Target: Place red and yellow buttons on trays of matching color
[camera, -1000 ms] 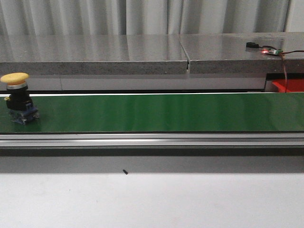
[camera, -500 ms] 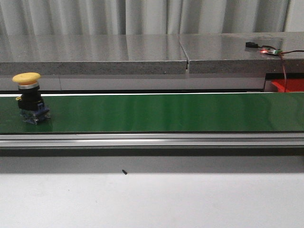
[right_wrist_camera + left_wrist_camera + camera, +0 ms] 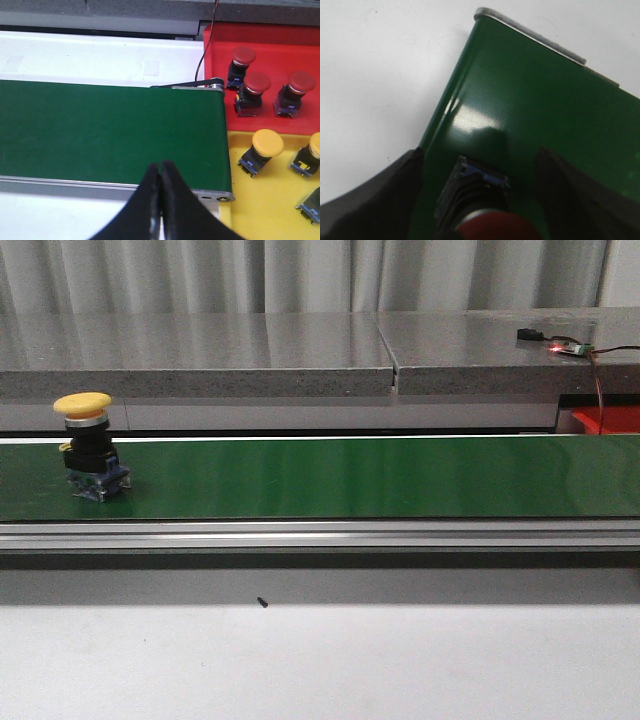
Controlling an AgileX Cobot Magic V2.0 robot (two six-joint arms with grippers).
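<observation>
Left gripper (image 3: 480, 152) is spread wide. A red-capped button (image 3: 490, 225) sits right between its fingers (image 3: 375, 195), on the green belt (image 3: 545, 110), with a visible gap of belt on each side, so nothing is gripped. The belt's side edge runs just under one finger, with bare white table (image 3: 380, 75) past it. Ahead of the fingers the belt is open up to its metal end bar (image 3: 530, 37).

Right gripper (image 3: 160, 167) is pinched fully closed, fingertips touching, holding nothing. It hangs over the near edge of the belt, close to the belt's end. Just off to the side, past that end, the red tray (image 3: 270, 35) and the yellow tray (image 3: 260, 200) butt up against each other. The red one is farther from the fingers and has three red buttons (image 3: 255, 87) standing in it. The yellow one is nearer, with a yellow button (image 3: 265, 145) close to the belt end and two more cut off by the frame. The belt stretch in front of this gripper is bare.

In the front view, one yellow-capped button (image 3: 88, 445) stands upright on the belt. Neither gripper shows in that view, so I can't tell how far it is from either hand.
</observation>
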